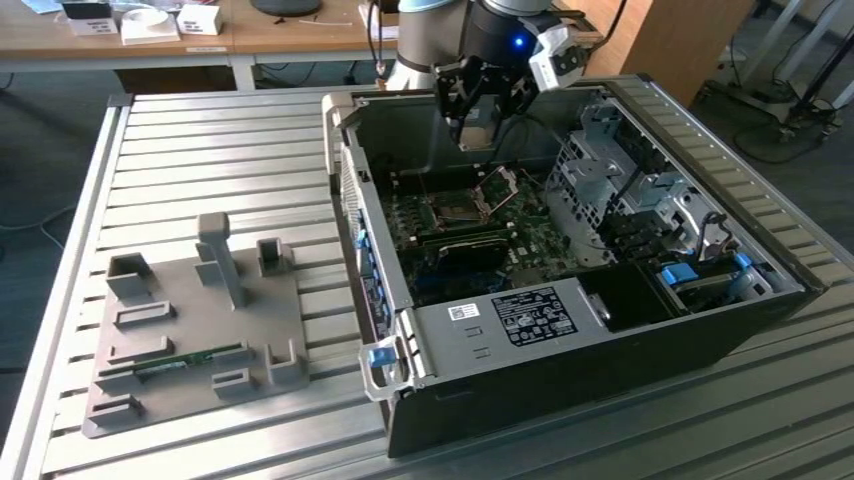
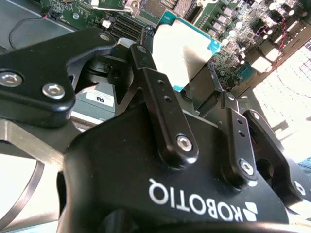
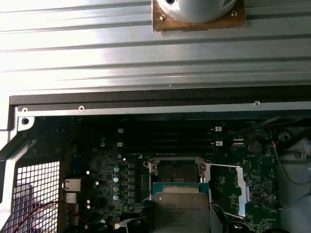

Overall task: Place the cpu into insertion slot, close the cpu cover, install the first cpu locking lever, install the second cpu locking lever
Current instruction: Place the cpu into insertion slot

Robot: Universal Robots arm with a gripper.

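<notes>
Well off to the exterior view's left of the hand (image 1: 477,138), we see a grey fixture tray (image 1: 200,320) lying on the slatted metal desk (image 1: 214,150). Next comes the open computer case (image 1: 601,370), and the hand hangs over its far end, above the green circuit board (image 1: 534,235). We find the hand clenched on the cpu (image 2: 182,51), which is pinched by its edges between the black fingers (image 2: 146,60) with its silver top showing. Below the hand lies the insertion slot (image 1: 451,207), dark and bare. In the first wrist view we see the cpu (image 3: 181,209) held apart from the insertion slot (image 3: 176,171), not in it. Just beside that recess, toward the exterior view's right, the cpu cover (image 1: 501,188) stands swung up and open.
</notes>
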